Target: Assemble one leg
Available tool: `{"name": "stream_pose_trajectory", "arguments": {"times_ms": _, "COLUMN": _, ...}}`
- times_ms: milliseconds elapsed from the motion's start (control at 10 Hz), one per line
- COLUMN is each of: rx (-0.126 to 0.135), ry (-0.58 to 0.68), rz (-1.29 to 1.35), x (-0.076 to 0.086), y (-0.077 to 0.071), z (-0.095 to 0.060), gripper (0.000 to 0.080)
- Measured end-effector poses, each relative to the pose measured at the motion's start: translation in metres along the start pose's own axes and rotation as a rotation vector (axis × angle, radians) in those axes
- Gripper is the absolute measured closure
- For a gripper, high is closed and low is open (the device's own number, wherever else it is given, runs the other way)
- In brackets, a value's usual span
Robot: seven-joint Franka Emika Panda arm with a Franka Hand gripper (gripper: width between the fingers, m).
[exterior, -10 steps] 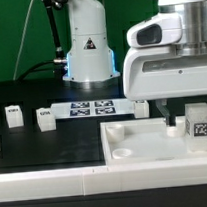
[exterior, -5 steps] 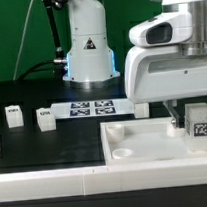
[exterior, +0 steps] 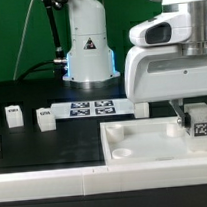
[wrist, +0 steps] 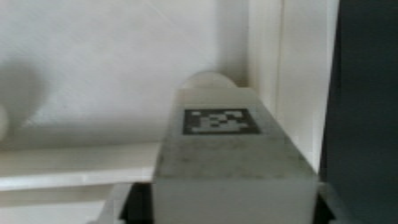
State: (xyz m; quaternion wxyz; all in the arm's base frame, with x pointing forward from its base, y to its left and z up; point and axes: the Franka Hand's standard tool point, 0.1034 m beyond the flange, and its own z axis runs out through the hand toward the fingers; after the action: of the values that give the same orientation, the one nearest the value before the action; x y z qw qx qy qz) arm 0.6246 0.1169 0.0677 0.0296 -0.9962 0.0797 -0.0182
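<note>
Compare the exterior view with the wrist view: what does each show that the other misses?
Only the exterior view shows the robot base, the marker board, and two loose legs on the black table. Only the wrist view shows the held leg's side tag close up. Both show the held leg in the end effector over the white panel.
</note>
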Motion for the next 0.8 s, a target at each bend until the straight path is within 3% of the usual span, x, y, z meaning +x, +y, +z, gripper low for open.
{"name": "stream_pose_trajectory", "arguments": {"times_ms": 200, "rx": 0.006, "ry": 0.026, "rz": 0.188, "x": 0.003, "y": 0.006, "z": 0.0, "gripper": 0.0509}}
{"name": "stream_pose_trajectory", "arguments": {"times_ms": 800, "rx": -0.009, "ry": 0.083, "rz": 0.612, "x": 0.007, "y": 0.03, "z": -0.001, "gripper": 0.0491}}
